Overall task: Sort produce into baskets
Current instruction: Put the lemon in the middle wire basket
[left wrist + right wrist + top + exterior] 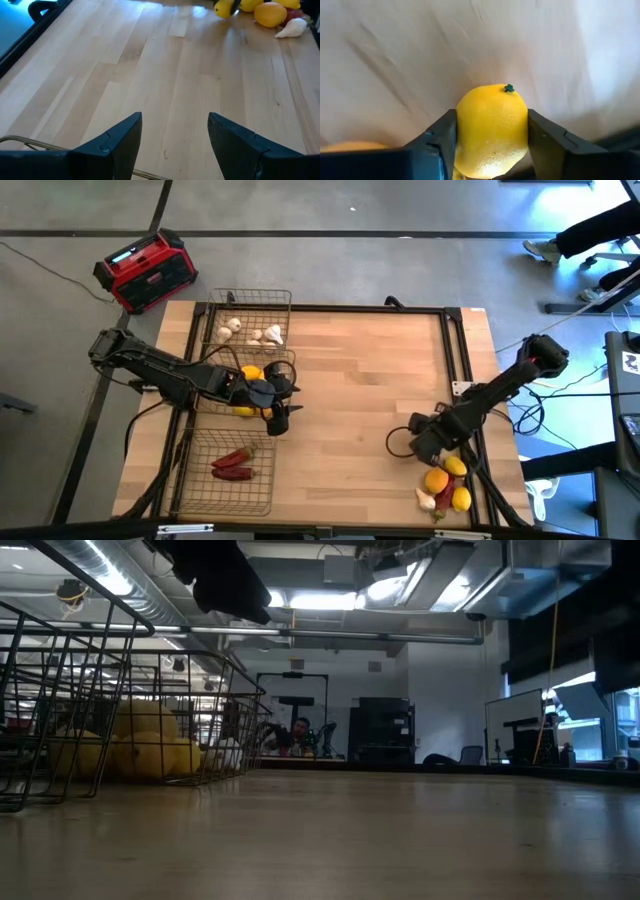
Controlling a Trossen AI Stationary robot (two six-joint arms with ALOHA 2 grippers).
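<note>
Two dark fingers of the right claw [491, 145] clasp a dimpled oval lemon [491, 127]; left claw [175, 145] gapes empty

The table [370, 380] is pale blond wood, laid in long planks with streaky brown grain, framed by a black rail. A bright yellow lemon [491, 127] with a tiny green stem nub sits between the dull black fingers of the right claw [491, 145]. Near the table's corner lie another yellow lemon [461, 499], an orange citrus [436, 480] and a whitish garlic bulb [426, 500]. The wire baskets look thin and grey: one [250, 305] holds off-white garlic, the middle one [205, 395] yellow fruit, the third [200, 480] deep red chili peppers [232, 465]. The left claw [174, 135] is matte black too. On the grey floor stands a red-and-black box [146, 270].
</note>
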